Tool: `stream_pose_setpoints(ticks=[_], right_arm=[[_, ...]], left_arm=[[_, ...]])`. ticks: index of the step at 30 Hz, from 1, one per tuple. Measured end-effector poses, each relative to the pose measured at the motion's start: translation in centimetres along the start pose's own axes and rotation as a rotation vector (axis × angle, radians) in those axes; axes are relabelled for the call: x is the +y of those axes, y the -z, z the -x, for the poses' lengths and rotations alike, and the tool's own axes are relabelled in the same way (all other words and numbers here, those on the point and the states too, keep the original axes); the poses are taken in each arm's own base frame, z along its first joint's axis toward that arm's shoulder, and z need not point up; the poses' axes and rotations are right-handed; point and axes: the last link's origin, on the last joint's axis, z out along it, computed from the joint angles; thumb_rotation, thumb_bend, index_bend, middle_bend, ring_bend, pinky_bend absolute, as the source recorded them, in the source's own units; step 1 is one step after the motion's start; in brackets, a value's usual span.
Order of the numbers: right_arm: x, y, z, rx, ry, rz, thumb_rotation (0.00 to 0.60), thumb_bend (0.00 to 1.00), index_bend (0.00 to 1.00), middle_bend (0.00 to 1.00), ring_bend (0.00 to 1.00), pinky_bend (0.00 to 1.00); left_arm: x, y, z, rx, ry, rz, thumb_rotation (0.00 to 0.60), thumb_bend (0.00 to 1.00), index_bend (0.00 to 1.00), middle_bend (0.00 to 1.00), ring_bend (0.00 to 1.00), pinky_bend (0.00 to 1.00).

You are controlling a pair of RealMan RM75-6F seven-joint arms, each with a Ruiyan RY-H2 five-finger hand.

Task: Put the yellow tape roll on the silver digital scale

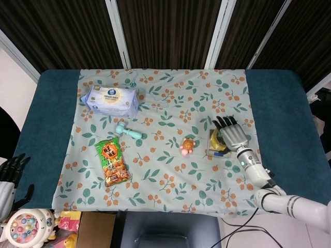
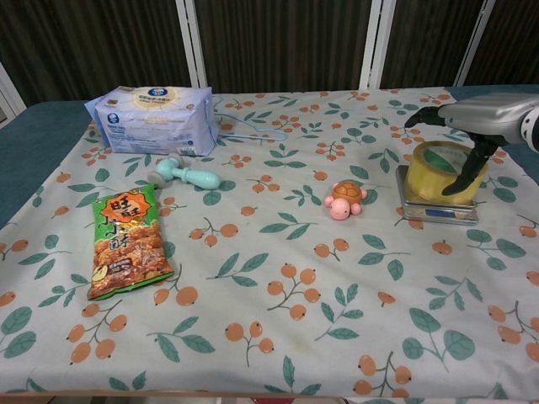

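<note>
Right robot hand (image 2: 474, 128), fingers spread, over yellow tape roll (image 2: 434, 171) on scale (image 2: 435, 207); pink turtle (image 2: 344, 199) nearby.

1. You have a white-and-blue wipes pack (image 2: 153, 116) at the cloth's far left.
2. Teal roller toy (image 2: 187, 173) lies just in front of it.
3. Green-orange snack bag (image 2: 126, 242) sits nearer you, flat.
4. Pink turtle toy (image 2: 344, 199) stands mid-cloth on the floral tablecloth (image 2: 278, 337).
</note>
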Motion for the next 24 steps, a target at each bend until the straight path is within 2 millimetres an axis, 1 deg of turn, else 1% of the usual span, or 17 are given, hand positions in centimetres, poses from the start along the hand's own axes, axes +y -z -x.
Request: stream_pose_setpoints(ticks=[3, 5, 6, 9, 12, 13, 15, 16, 18, 19, 20, 24], right_arm=[[0.4, 1.4, -0.4, 0.037, -0.036, -0.004, 0.600, 0.09, 0.00, 0.00, 0.00, 0.01], [1.0, 3.0, -0.7, 0.079, -0.064, -0.002, 0.600, 0.09, 0.00, 0.00, 0.00, 0.00], [1.3, 3.9, -0.7, 0.101, -0.073, 0.000, 0.600, 0.09, 0.00, 0.00, 0.00, 0.00], [2.6, 7.4, -0.5, 0.188, -0.096, 0.011, 0.600, 0.09, 0.00, 0.00, 0.00, 0.00], [4.2, 12.0, 0.5, 0.272, -0.109, 0.041, 0.600, 0.09, 0.00, 0.00, 0.00, 0.00], [4.8, 14.1, 1.2, 0.297, -0.114, 0.059, 0.600, 0.09, 0.00, 0.00, 0.00, 0.00], [5.5, 17.4, 2.5, 0.321, -0.127, 0.091, 0.600, 0.09, 0.00, 0.00, 0.00, 0.00], [5.8, 19.5, 3.2, 0.329, -0.136, 0.112, 0.600, 0.09, 0.00, 0.00, 0.00, 0.00], [5.9, 21.9, 3.9, 0.342, -0.151, 0.126, 0.600, 0.09, 0.00, 0.00, 0.00, 0.00], [5.8, 23.0, 3.9, 0.364, -0.167, 0.123, 0.600, 0.09, 0.00, 0.00, 0.00, 0.00], [5.8, 23.4, 3.9, 0.380, -0.179, 0.120, 0.600, 0.09, 0.00, 0.00, 0.00, 0.00], [6.2, 24.3, 4.0, 0.400, -0.208, 0.102, 0.600, 0.09, 0.00, 0.00, 0.00, 0.00]], left_arm=[[0.0, 0.0, -0.1, 0.007, 0.000, 0.001, 0.600, 0.46, 0.00, 0.00, 0.04, 0.10], [0.0, 0.1, -0.2, 0.010, 0.000, 0.003, 0.600, 0.46, 0.00, 0.00, 0.04, 0.10], [0.0, 0.1, -0.2, 0.013, 0.000, 0.004, 0.600, 0.46, 0.00, 0.00, 0.04, 0.10], [0.0, 0.1, -0.2, 0.017, 0.000, 0.007, 0.600, 0.46, 0.00, 0.00, 0.04, 0.10], [0.2, 0.1, -0.2, 0.018, -0.004, 0.013, 0.600, 0.46, 0.00, 0.00, 0.04, 0.10], [0.3, 0.2, -0.2, 0.019, -0.005, 0.016, 0.600, 0.46, 0.00, 0.00, 0.04, 0.10], [0.5, 0.2, -0.1, 0.019, -0.008, 0.021, 0.600, 0.46, 0.00, 0.00, 0.04, 0.10], [0.6, 0.2, -0.1, 0.019, -0.009, 0.023, 0.600, 0.46, 0.00, 0.00, 0.04, 0.10], [0.7, 0.3, 0.0, 0.019, -0.013, 0.029, 0.600, 0.46, 0.00, 0.00, 0.04, 0.10], [0.8, 0.3, 0.0, 0.019, -0.015, 0.031, 0.600, 0.46, 0.00, 0.00, 0.04, 0.10], [0.9, 0.4, 0.1, 0.018, -0.017, 0.032, 0.600, 0.46, 0.00, 0.00, 0.04, 0.10], [1.1, 0.4, 0.3, 0.010, -0.024, 0.035, 0.600, 0.46, 0.00, 0.00, 0.04, 0.10]])
